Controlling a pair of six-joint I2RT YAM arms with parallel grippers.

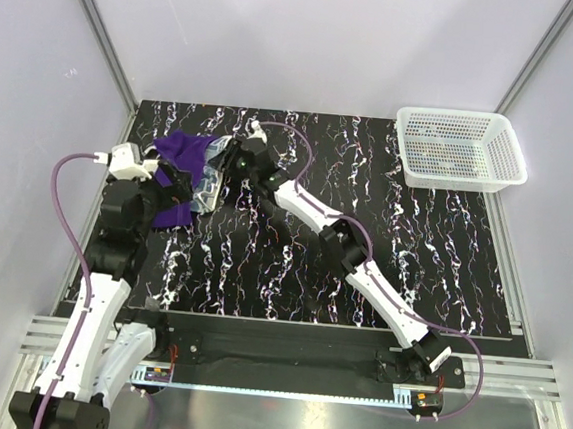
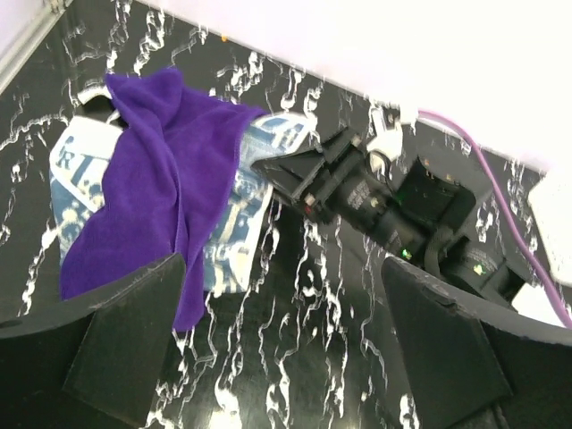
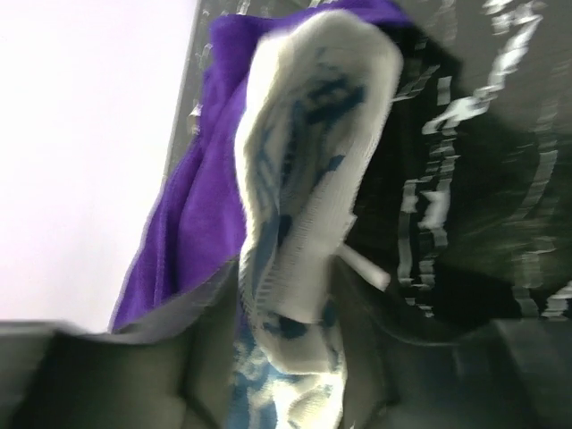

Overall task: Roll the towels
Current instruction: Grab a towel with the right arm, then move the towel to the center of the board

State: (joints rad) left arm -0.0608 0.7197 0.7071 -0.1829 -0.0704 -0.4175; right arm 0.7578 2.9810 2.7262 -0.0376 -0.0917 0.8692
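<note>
**Q:** Which step are you on?

**A:** Separation, as I judge it: neither towel is rolled yet. Nearest you, your left gripper (image 2: 281,268) hangs fully open and empty, just short of the heap at the far left of the table (image 1: 365,231). There the purple towel (image 2: 152,179) lies draped over the patterned towel (image 2: 237,223). Farther on, your right gripper (image 3: 286,295) is partway closed, and a fold of the patterned towel fills its jaws.

**Q:** And the next move?

**A:** Probably draw the patterned towel clear, then flatten it before you roll.

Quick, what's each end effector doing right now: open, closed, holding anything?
Left end effector: open, holding nothing.
Right end effector: around the patterned towel edge; whether it is clamped cannot be told.
</note>
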